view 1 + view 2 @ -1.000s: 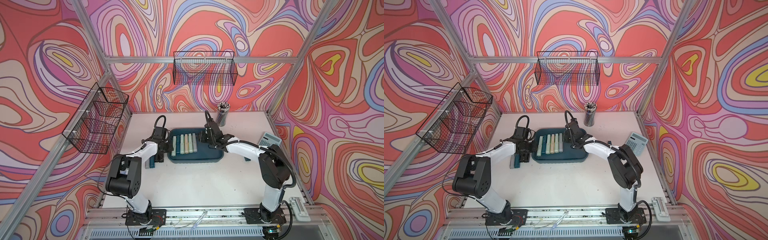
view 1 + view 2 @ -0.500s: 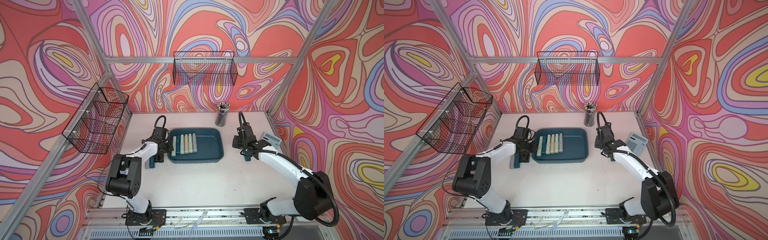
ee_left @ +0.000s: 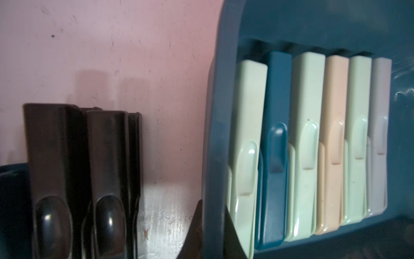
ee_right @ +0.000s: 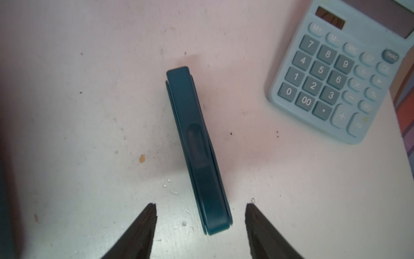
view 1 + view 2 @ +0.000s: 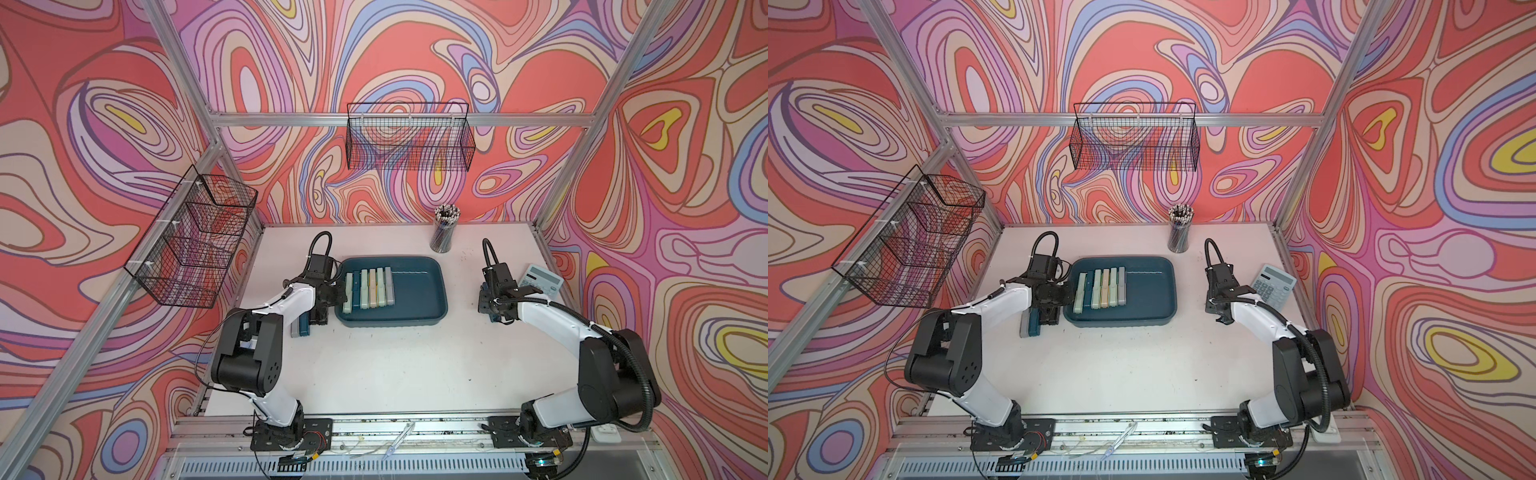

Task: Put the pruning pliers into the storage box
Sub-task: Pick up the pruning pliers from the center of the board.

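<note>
Spare pliers: a grey and a teal pair of spare pliers (image 5: pixel 301 327) are lying on the table outside the box, at its lower-left corner in both top views, under the left arm.
Right claw: the right gripper (image 4: pixel 200 205) is hovering empty, jaws standing apart, over a lone teal pliers (image 4: pixel 197 145) at the centre-right of the top views. A second ago it was reaching over the box.
Left claw: the left gripper (image 3: pixel 212 215) is staying clamped on the left rim of the storage box (image 3: pixel 215 112), apparently steadying it.
Box contents: a row of six pliers (image 5: pixel 370 286) is lying side by side in the box's left half, leaving room on the right.
Meaning: one drop-off is looking finished and the next pick is beginning. The open jaws are straddling the teal pliers' near end, so lowering and closing should come next.
Calculator: the calculator (image 4: pixel 336 74) is sitting near the teal pliers, upper right in the right wrist view, not touching.
Farthest: the pencil cup (image 5: pixel 442 232) is standing by the back wall.
</note>
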Tool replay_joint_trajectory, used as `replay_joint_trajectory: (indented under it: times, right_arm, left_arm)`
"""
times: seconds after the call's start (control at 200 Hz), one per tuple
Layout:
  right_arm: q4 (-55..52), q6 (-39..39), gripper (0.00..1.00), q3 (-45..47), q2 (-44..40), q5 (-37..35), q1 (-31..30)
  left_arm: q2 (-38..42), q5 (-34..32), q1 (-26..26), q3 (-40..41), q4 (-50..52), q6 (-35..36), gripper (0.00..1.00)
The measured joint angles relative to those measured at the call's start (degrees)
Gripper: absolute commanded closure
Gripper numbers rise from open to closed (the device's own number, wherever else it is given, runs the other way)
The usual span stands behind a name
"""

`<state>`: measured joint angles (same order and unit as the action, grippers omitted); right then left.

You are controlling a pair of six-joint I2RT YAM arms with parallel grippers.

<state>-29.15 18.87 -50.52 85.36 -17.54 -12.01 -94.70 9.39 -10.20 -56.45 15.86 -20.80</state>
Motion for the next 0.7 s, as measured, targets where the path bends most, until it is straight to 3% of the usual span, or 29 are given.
replay_joint_trajectory:
  times: [0.451, 0.696]
  right_arm:
    - [6.08, -2.95, 0.42, 0.02, 6.95, 3.67, 3.58]
    - [8.96, -3.45, 0.61, 0.02, 8.61, 5.62, 4.17]
  left_arm:
    - [0.0, -0.02, 0.0, 0.0, 0.02, 0.02, 1.0]
    - [0.0, -0.02, 0.0, 0.0, 0.02, 0.02, 1.0]
